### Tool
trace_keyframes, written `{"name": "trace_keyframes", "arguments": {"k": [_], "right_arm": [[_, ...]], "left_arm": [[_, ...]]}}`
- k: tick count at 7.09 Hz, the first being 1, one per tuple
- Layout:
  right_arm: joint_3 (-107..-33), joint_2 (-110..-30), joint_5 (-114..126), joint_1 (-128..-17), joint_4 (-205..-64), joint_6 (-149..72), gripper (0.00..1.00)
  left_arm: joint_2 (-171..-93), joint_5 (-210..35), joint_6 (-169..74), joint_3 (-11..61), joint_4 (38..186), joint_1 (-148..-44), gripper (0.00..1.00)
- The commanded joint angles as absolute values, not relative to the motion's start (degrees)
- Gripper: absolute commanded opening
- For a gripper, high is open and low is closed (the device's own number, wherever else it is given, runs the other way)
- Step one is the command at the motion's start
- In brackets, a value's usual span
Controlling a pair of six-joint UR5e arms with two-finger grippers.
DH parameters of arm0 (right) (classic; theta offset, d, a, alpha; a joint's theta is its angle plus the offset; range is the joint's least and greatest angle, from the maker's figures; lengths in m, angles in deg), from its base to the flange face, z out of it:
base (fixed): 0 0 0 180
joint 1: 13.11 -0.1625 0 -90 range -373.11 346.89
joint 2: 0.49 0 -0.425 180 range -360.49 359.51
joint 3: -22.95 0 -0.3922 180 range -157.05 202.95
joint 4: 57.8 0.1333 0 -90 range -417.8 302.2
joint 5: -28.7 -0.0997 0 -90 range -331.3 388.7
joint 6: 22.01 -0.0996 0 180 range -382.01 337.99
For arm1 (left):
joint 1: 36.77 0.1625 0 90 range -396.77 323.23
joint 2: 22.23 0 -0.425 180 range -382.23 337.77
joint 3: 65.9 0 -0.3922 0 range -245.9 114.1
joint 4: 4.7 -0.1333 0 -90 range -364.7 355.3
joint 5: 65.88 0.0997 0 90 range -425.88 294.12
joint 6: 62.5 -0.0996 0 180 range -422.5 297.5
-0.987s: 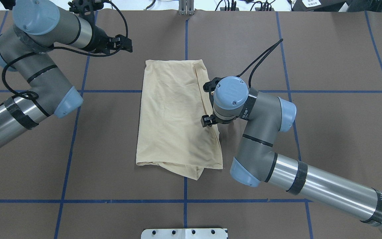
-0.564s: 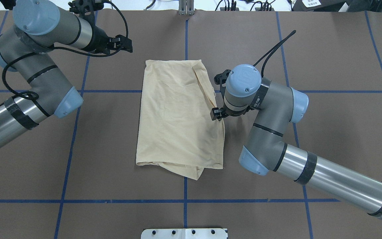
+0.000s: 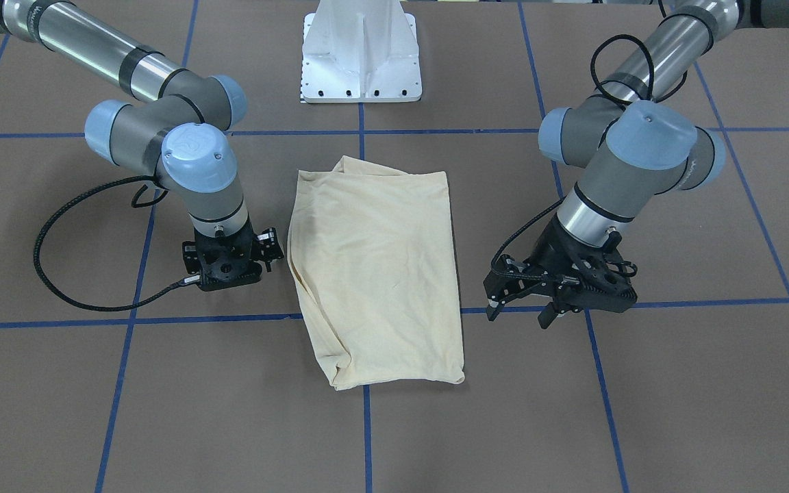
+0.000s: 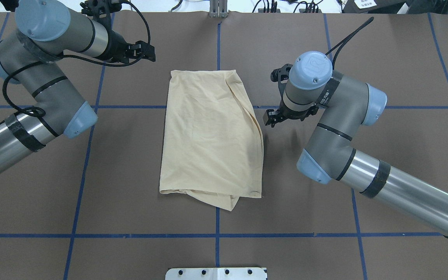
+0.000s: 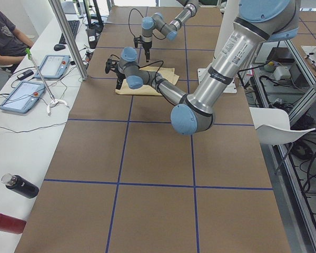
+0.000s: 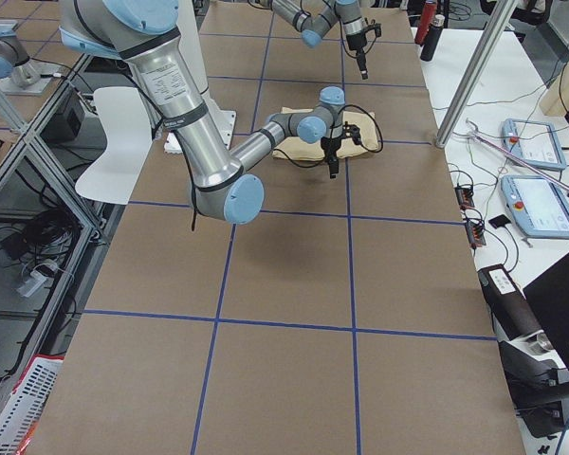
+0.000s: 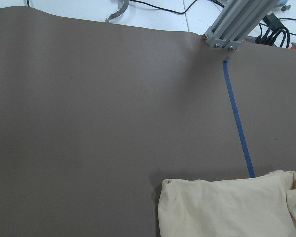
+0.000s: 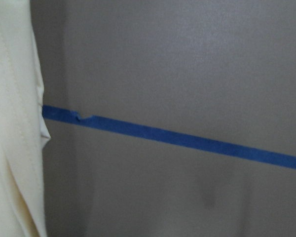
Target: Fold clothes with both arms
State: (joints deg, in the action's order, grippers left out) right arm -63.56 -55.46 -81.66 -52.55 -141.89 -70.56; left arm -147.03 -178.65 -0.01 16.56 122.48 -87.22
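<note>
Plainly, nothing is held by either gripper. The right gripper (image 3: 228,268) is pointed straight down beside the cloth. Its fingers are absent from its wrist view, but they are spread wide open. The left gripper (image 3: 516,313) is seen with its two fingertips spread apart and empty. Outward from the right gripper, the folded cream-yellow T-shirt (image 4: 208,136) is met almost at once — its right long edge lies just beside the gripper without being touched. In the right wrist view that edge is seen at the frame's left margin, where a blue tape line (image 8: 187,138) runs out from under it. From the left gripper the T-shirt lies further off: the gripper is placed off the far left corner, apart from the fabric, and only that corner is caught at the bottom of the left wrist view. The T-shirt is laid flat on the brown table (image 4: 123,182) between the two arms as a long rectangle. Its long axis runs away from the robot, and a loose flap pokes out at the near short end. A fold across that axis is judged to be next — for it the two corners of one short end would have to be taken. The far end is the one lying closer to both grippers, and the left gripper is judged better placed for its corner.
</note>
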Motion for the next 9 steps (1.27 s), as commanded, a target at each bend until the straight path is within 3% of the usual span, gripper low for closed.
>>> {"name": "trace_keyframes", "arguments": {"k": [1, 5, 9], "right_arm": [[-59.79, -49.22, -80.13, -53.28, -141.48, -70.26, 1.00], [-41.60, -35.76, -75.99, -53.01, -133.85, -69.55, 1.00], [-36.39, -34.50, -71.07, -50.90, -131.12, -69.38, 1.00]], "left_arm": [[-147.03, -178.65, -0.01, 16.54, 122.48, -87.22, 0.90], [-146.77, -178.65, -0.18, 16.28, 122.48, -87.31, 0.90], [-146.68, -178.73, -0.27, 15.40, 122.66, -87.31, 0.90]]}}
